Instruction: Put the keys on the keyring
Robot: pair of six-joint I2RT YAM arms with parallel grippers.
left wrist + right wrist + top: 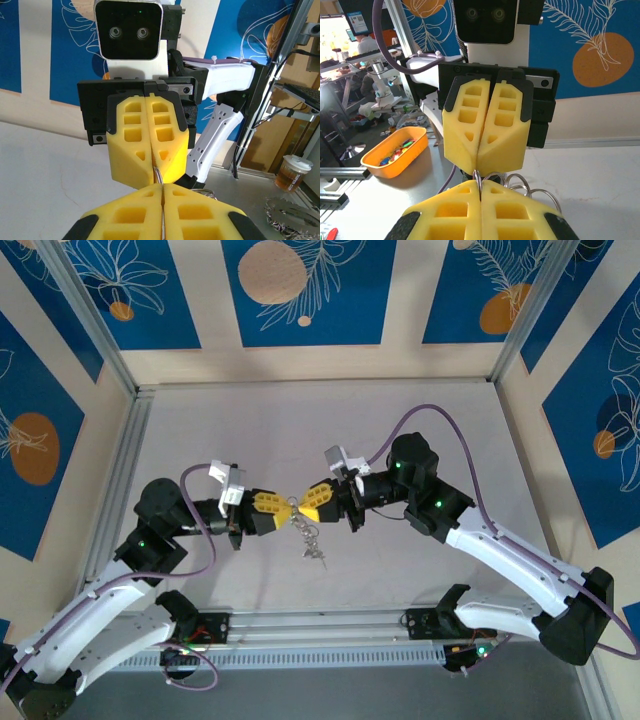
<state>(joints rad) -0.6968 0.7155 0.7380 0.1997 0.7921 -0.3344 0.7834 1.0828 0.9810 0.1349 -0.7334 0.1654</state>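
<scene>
While my left pincer (284, 508) and right pincer (306, 503) both clamp the keyring (477, 176) tip to tip above the tabletop (400, 420), keys (313, 548) dangling beneath, I should pull gently, without twisting the wire.

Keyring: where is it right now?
In the top view the keyring is mid-table, pinched where the left gripper and right gripper meet tip to tip. The keys trail from it toward the near edge.

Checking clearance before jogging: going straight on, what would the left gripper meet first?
The left gripper would likely hit the right gripper, tip to tip, keyring between them.
</scene>
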